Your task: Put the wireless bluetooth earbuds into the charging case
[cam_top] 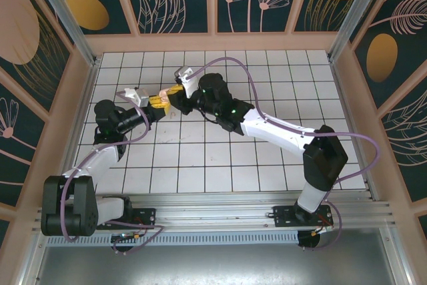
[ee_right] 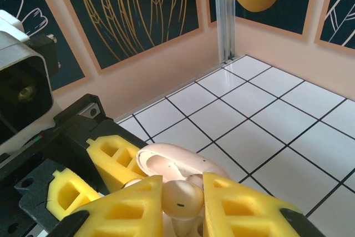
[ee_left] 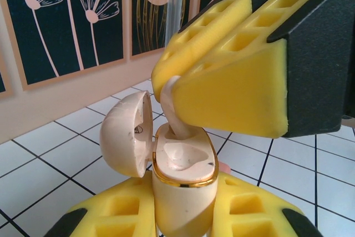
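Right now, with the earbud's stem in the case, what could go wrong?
1. The earbud goes in tilted between the right fingers; it may catch on the case rim instead of seating.
2. The left fingers grip the case low down; a push could tip it.
3. The open lid stands close to the right fingers and could get knocked.

A white tiled table top with black grid lines is bordered at its far and side edges by peach-framed dark teal wall panels printed with pale flowers and gold ovals. Silver aluminium posts rise at its far corners. A ribbed aluminium rail runs along its near edge.
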Robot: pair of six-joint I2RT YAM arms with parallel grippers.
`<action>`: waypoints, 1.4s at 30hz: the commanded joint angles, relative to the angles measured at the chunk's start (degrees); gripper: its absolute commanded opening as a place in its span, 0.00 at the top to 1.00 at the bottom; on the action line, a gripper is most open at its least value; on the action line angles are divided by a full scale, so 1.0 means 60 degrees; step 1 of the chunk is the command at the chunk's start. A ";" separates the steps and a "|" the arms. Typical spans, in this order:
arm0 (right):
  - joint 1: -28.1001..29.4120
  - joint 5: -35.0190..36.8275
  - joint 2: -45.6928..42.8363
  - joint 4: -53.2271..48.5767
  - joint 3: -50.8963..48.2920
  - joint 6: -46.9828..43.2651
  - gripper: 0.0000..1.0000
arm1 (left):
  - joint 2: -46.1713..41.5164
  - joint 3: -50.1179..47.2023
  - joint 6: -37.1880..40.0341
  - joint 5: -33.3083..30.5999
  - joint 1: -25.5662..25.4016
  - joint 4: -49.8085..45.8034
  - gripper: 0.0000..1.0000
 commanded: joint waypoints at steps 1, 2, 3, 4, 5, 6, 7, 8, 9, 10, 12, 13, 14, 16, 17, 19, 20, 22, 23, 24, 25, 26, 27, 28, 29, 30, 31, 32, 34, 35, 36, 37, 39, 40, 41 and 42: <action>0.0204 0.0185 -0.0081 -0.1032 0.0105 -0.0053 0.78 | -0.0293 0.0153 0.0119 -0.0343 0.0043 0.0670 0.88; 0.0181 0.0241 -0.0080 -0.1023 0.0136 -0.0033 0.78 | -0.0293 0.0150 0.0136 -0.0330 0.0034 0.0665 0.88; 0.0177 0.0271 -0.0063 -0.1024 0.0141 -0.0014 0.78 | -0.0295 0.0160 0.0135 -0.0338 0.0034 0.0654 0.88; 0.0173 0.0280 -0.0042 -0.1004 0.0152 0.0002 0.78 | -0.0296 0.0144 0.0136 -0.0334 0.0047 0.0650 0.88; 0.0176 0.0294 -0.0040 -0.0981 0.0147 0.0012 0.78 | -0.0295 0.0135 0.0136 -0.0326 0.0034 0.0650 0.88; 0.0176 0.0294 -0.0027 -0.0967 0.0156 0.0024 0.77 | -0.0308 0.0135 0.0140 -0.0320 0.0037 0.0643 0.88; 0.0176 0.0280 -0.0026 -0.0953 0.0152 0.0053 0.77 | -0.0331 0.0130 0.0202 -0.0323 0.0041 0.0590 0.88; 0.0176 0.0268 -0.0015 -0.0907 0.0152 0.0054 0.77 | -0.0358 0.0166 0.0323 -0.0372 0.0041 0.0455 0.88; 0.0165 0.0227 -0.0011 -0.0889 0.0152 0.0056 0.75 | -0.0402 0.0189 0.0410 -0.0392 0.0040 0.0306 0.88; 0.0164 0.0154 0.0004 -0.0893 0.0192 0.0068 0.75 | -0.0425 0.0207 0.0513 -0.0388 0.0037 0.0148 0.88; 0.0151 0.0054 0.0002 -0.0868 0.0222 0.0056 0.73 | -0.0481 0.0209 0.0587 -0.0368 0.0034 0.0036 0.88; 0.0153 0.0020 -0.0010 -0.0844 0.0251 0.0068 0.72 | -0.0531 0.0183 0.0588 -0.0412 0.0035 0.0035 0.88; 0.0147 -0.0045 -0.0012 -0.0781 0.0244 0.0082 0.71 | -0.0590 0.0170 0.0582 -0.0435 0.0037 0.0030 0.88; 0.0148 -0.0136 0.0002 -0.0688 0.0248 0.0112 0.69 | -0.0725 0.0125 0.0662 -0.0547 0.0038 -0.0060 0.88; 0.0152 -0.0171 0.0016 -0.0699 0.0276 0.0127 0.69 | -0.0763 0.0106 0.0717 -0.0568 0.0036 -0.0127 0.88; 0.0146 -0.0204 0.0018 -0.0724 0.0320 0.0112 0.68 | -0.0791 0.0120 0.0822 -0.0554 0.0034 -0.0272 0.88; 0.0136 -0.0229 0.0002 -0.0696 0.0328 0.0112 0.67 | -0.0793 0.0116 0.0798 -0.0567 0.0041 -0.0260 0.88; 0.0103 -0.0341 -0.0023 -0.0586 0.0341 0.0112 0.66 | -0.0753 0.0109 0.0782 -0.0558 0.0034 -0.0236 0.88; 0.0098 -0.0390 -0.0018 -0.0574 0.0396 0.0134 0.65 | -0.0718 0.0118 0.0762 -0.0527 0.0041 -0.0216 0.88; 0.0070 -0.0434 -0.0010 -0.0597 0.0466 0.0156 0.65 | -0.0705 0.0121 0.0738 -0.0532 0.0034 -0.0214 0.88; 0.0053 -0.0438 -0.0023 -0.0614 0.0504 0.0195 0.65 | -0.0705 0.0120 0.0740 -0.0630 0.0026 -0.0252 0.88; -0.0010 -0.0492 -0.0047 -0.0598 0.0512 0.0281 0.65 | -0.0708 0.0109 0.0729 -0.0845 0.0032 -0.0339 0.88; -0.0088 -0.0588 -0.0069 -0.0623 0.0511 0.0445 0.64 | -0.0684 0.0095 0.0730 -0.1016 0.0041 -0.0427 0.88; -0.0153 -0.0606 -0.0105 -0.0676 0.0491 0.0632 0.65 | -0.0638 0.0064 0.0715 -0.1196 0.0037 -0.0476 0.88; -0.0236 -0.0579 -0.0162 -0.0761 0.0436 0.0892 0.64 | -0.0499 0.0033 0.0572 -0.1472 0.0034 -0.0464 0.89; -0.0325 -0.0694 -0.0241 -0.0855 0.0378 0.1097 0.64 | -0.0351 0.0033 0.0436 -0.1550 0.0034 -0.0463 0.89; -0.0388 -0.0752 -0.0307 -0.0958 0.0312 0.1252 0.64 | -0.0201 0.0061 0.0373 -0.1543 0.0046 -0.0430 0.89; -0.0418 -0.0687 -0.0384 -0.1152 0.0263 0.1410 0.64 | -0.0065 0.0083 0.0175 -0.1567 0.0035 -0.0311 0.89; -0.0478 -0.0507 -0.0524 -0.1707 0.0254 0.1613 0.64 | 0.0116 0.0096 0.0003 -0.1622 0.0033 -0.0158 0.88; -0.0543 -0.0455 -0.0620 -0.2036 0.0235 0.1774 0.64 | 0.0166 0.0109 -0.0004 -0.1653 0.0034 -0.0176 0.88; -0.0616 -0.0426 -0.0729 -0.2379 0.0212 0.1976 0.64 | 0.0183 0.0084 0.0004 -0.1731 0.0037 -0.0198 0.88; -0.0721 -0.0375 -0.0878 -0.2802 0.0159 0.2255 0.64 | 0.0197 0.0052 0.0004 -0.1797 0.0034 -0.0222 0.88; -0.0991 -0.0444 -0.1079 -0.3604 0.0075 0.2990 0.63 | 0.0203 -0.0024 0.0055 -0.1844 0.0037 -0.0263 0.89; -0.1134 -0.0356 -0.1149 -0.4129 0.0075 0.3486 0.63 | 0.0189 -0.0040 0.0126 -0.1874 0.0041 -0.0349 0.88; -0.1286 -0.0272 -0.1168 -0.4674 0.0078 0.4043 0.63 | 0.0175 -0.0040 0.0176 -0.1909 0.0033 -0.0414 0.88; -0.1433 -0.0435 -0.1154 -0.5080 0.0042 0.4536 0.63 | 0.0174 -0.0051 0.0212 -0.1923 0.0038 -0.0460 0.88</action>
